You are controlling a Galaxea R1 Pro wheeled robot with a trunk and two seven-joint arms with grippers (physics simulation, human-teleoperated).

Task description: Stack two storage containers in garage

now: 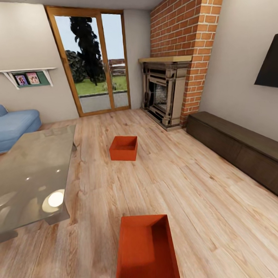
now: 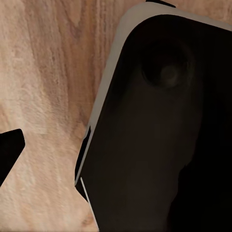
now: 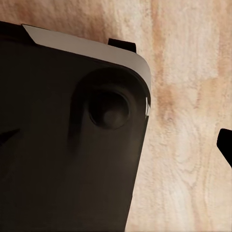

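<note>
Orange-red open-topped plastic storage bins sat on the light wood plank floor (image 1: pixel 224 216) of the living rm: near bin (image 1: pixel 147 252) just ahead, far bin (image 1: pixel 123 148) nr the brick fireplace (image 1: pixel 166 92). Pickup apparently hadn't begun; next probably reach to near bin. Gripper states: can't tell.

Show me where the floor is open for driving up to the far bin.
Open planks run between the near container and far container, and widely rightward to the dark low cabinet. Tightest is the left, where the glass table borders the lane.
</note>
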